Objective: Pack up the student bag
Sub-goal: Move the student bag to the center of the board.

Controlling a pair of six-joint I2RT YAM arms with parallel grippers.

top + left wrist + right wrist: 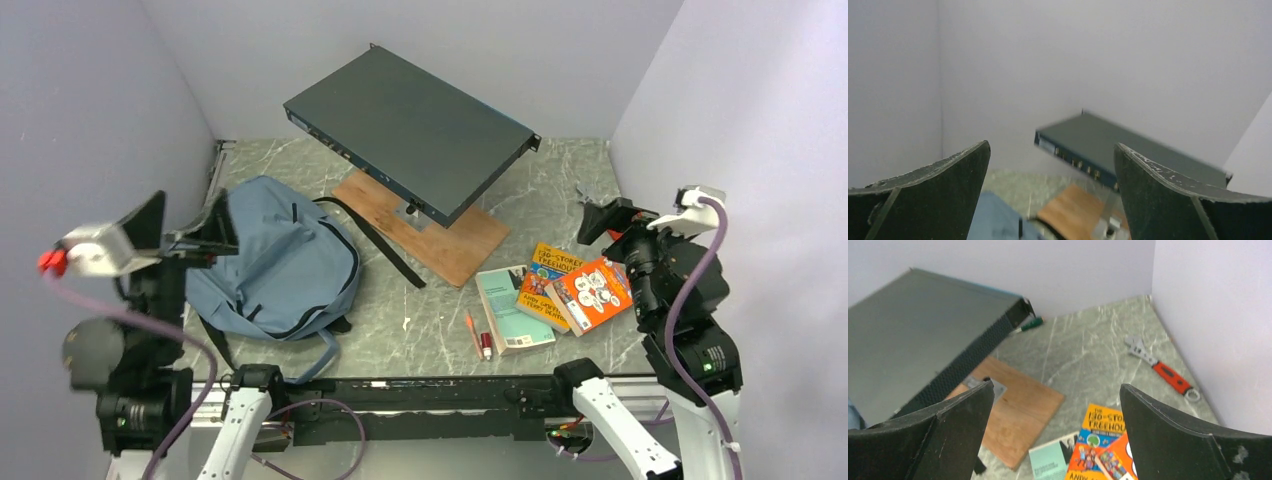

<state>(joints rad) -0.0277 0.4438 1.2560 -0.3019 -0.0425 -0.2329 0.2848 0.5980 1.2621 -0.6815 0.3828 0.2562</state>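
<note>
A blue-grey student bag (pixel 275 260) is lying on the left of the marble bench (pixel 560 185), its black straps trailing outward. The left pincer (pixel 185 228) is hovering at the bag's left edge, fingers spread. A dark metal box (pixel 410 125) is sitting tilted above a wooden board (pixel 445 240). A teal book (pixel 513 310), yellow book (pixel 545 280) and orange book (pixel 592 293) are overlapping near the right pincer (pixel 608 216), a pen (pixel 472 332) lying just beside them.
</note>
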